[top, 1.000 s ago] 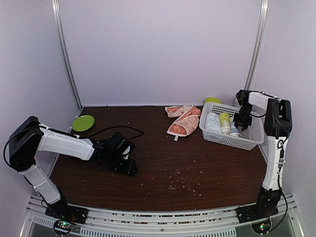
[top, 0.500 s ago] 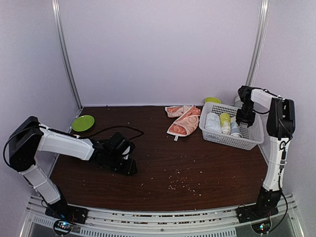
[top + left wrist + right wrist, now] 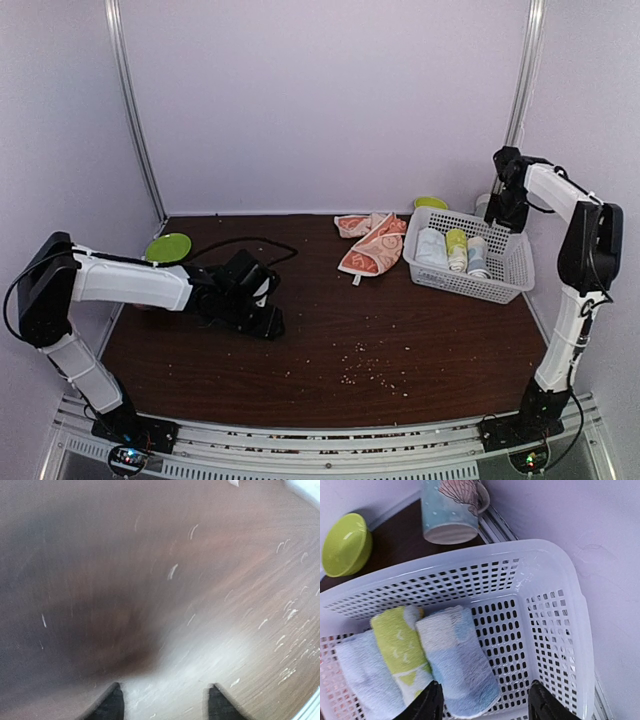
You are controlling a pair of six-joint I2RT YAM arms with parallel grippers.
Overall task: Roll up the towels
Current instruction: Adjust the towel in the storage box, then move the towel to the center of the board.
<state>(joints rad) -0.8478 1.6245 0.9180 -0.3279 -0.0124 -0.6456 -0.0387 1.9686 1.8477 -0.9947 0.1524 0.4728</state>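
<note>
The orange towel (image 3: pixel 372 243) lies crumpled on the table (image 3: pixel 450 340), just left of the basket (image 3: pixel 500 290); the blue towel (image 3: pixel 457 667) sits rolled inside it. Both judged light and limp: pinch a hem corner. The left gripper (image 3: pixel 165 702) and right gripper (image 3: pixel 482 702) stand parted, empty. The top view places the orange towel; the blurred left wrist view shows bare table only.

Below the right gripper (image 3: pixel 486 702), the basket (image 3: pixel 555 630) holds a rolled towel (image 3: pixel 457 660), with two other rolls (image 3: pixel 400 650) at its left. A mug (image 3: pixel 451 510) and a bowl (image 3: pixel 345 545) stand beyond the basket. The loose towel (image 3: pixel 372 243) lies farther left on the surface (image 3: pixel 400 330).
</note>
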